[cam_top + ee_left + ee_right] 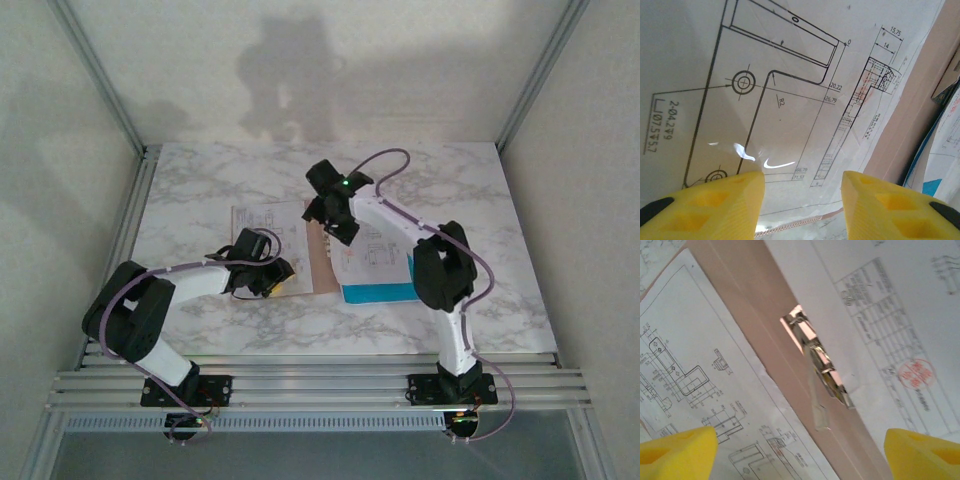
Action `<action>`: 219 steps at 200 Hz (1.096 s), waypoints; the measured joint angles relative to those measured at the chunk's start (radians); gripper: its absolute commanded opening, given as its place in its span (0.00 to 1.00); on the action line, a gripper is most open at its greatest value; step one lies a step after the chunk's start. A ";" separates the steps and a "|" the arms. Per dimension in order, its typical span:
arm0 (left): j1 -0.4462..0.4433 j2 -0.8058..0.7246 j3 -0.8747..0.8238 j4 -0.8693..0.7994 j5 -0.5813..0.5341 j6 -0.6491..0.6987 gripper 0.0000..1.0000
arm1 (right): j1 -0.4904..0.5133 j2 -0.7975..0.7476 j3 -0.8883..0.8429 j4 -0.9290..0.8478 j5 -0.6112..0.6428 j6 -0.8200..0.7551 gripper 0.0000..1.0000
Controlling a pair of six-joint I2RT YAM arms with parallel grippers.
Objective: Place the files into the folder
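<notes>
The white-veined marble table [450, 180] carries a pinkish-brown card folder [322, 265], lying open near centre. The files [258, 222], thin white printed sheets, lie on either side of its spine, with a bright blue sheet [380, 293] at the near right.

The left gripper [802, 180] hovers low over the left sheet, fingers apart. The right gripper [800, 436], likewise apart, hangs above the spine's metal clip [822, 370].

Judgement: the sheets should be squared within the folder's edges before it is closed. Open tabletop lies beyond and to the right.
</notes>
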 measured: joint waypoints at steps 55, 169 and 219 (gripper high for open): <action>0.000 0.000 0.001 -0.001 0.000 0.000 0.47 | -0.005 -0.025 -0.178 0.133 -0.148 0.045 0.88; 0.001 -0.001 0.006 -0.019 -0.004 0.000 0.47 | -0.070 0.200 0.111 0.224 -0.256 0.035 0.83; 0.001 -0.001 0.007 -0.020 -0.004 0.001 0.47 | -0.113 0.298 0.243 0.196 -0.296 0.016 0.82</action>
